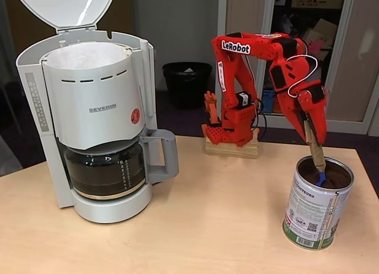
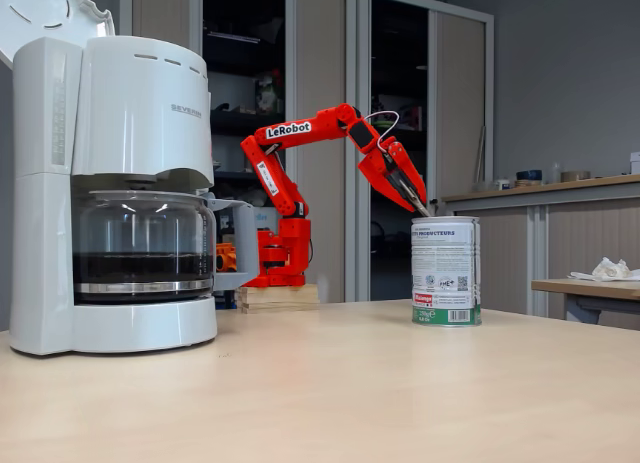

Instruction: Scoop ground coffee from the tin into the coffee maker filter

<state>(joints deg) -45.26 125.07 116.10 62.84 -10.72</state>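
The tin (image 1: 315, 218) stands open at the table's right, a silver can with a white and green label, also seen in a fixed view (image 2: 446, 273). My red gripper (image 1: 312, 131) hangs just above its mouth, shut on the wooden handle of a scoop (image 1: 317, 155). The scoop's blue bowl (image 1: 320, 180) dips into the dark inside of the tin. From the side, the gripper (image 2: 413, 199) points down at the tin's rim. The white coffee maker (image 1: 95, 114) stands at the left, with the white paper coffee maker filter (image 1: 86, 52) showing in its open top basket.
The hinged lid (image 1: 65, 7) stands up behind the basket. A glass carafe (image 1: 106, 170) holding dark liquid sits under it. My arm's base (image 1: 232, 145) is on a wooden block at the table's back. Bare tabletop (image 1: 219, 215) lies between coffee maker and tin.
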